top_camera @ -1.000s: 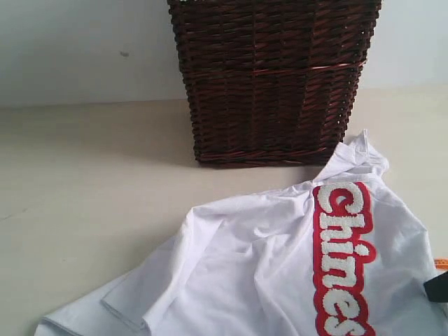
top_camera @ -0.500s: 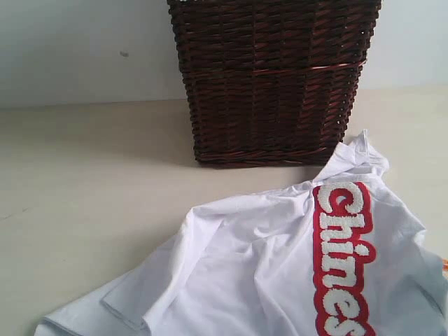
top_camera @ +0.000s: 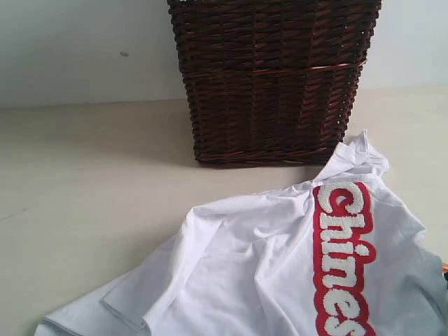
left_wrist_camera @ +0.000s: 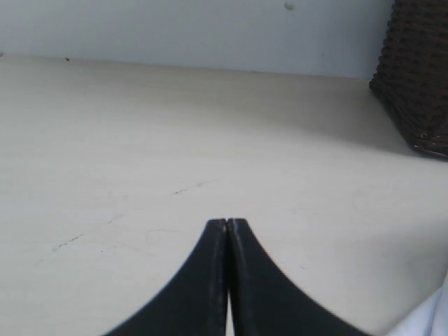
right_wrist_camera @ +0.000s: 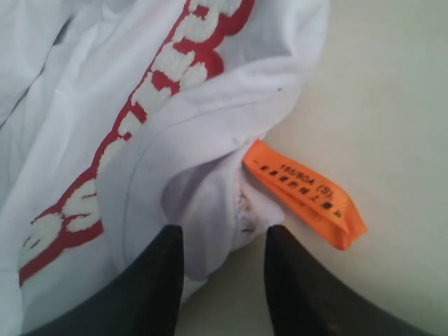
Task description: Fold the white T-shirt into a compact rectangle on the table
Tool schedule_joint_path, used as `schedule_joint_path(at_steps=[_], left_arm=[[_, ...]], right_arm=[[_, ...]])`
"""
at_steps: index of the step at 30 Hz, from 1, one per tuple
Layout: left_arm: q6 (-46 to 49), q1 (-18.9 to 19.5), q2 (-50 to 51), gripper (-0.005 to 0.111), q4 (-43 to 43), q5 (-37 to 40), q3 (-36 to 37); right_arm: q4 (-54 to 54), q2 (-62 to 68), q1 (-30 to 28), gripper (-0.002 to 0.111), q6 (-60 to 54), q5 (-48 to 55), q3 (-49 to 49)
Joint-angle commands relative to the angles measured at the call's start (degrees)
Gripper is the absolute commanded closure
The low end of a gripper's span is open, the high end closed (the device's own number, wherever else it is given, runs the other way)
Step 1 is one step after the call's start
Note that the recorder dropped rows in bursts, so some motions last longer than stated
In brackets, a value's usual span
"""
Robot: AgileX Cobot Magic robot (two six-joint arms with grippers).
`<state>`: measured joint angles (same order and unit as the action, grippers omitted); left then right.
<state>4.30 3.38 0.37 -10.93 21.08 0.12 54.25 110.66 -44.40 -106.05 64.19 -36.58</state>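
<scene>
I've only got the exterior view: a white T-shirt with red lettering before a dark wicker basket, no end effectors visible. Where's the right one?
Observer: The right end effector is at the neckline of the white cotton T-shirt, jaws apart around bunched fabric, beside a small orange neck tag.
Operator: Is it pinched?
Observer: Fabric sits in the gap; whether it is gripped, I cannot tell.
Operator: And the left?
Observer: The left end effector is shut and empty, over bare pale beige table.

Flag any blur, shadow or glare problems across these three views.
Exterior view: even light, faint basket shadow on the table, no glare. Left wrist view: shut left gripper soft-edged up close. Right wrist view: shirt and orange tag fairly sharp.
</scene>
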Motion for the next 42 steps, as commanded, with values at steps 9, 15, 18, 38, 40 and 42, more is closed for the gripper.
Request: schedule_joint_path(at_steps=[9, 15, 18, 38, 40, 42], left_arm=[[-0.04, -0.3, -0.37, 0.107, -0.26, -0.22, -0.12], [-0.04, -0.3, -0.37, 0.107, -0.26, -0.22, -0.12], [-0.04, -0.3, -0.37, 0.107, -0.26, -0.22, -0.12], [-0.04, -0.3, -0.37, 0.107, -0.26, -0.22, -0.12], [-0.04, -0.3, -0.37, 0.107, -0.26, -0.22, -0.12], [-0.04, -0.3, -0.37, 0.107, -0.26, -0.22, -0.12]], right_arm=[[5.93, 5.66, -0.24, 0.076, -10.37, 0.57, -0.42], [7.08, 6.07, -0.24, 0.098, -12.26, 3.77, -0.42], [7.08, 6.07, -0.24, 0.104, -13.3, 5.49, -0.42], [6.26, 6.18, -0.24, 0.108, -14.03, 3.37, -0.42], [6.27, 5.13, -0.24, 0.108, -13.13, 3.21, -0.42], [6.27, 3.17, -0.24, 0.108, -11.36, 3.21, -0.42]])
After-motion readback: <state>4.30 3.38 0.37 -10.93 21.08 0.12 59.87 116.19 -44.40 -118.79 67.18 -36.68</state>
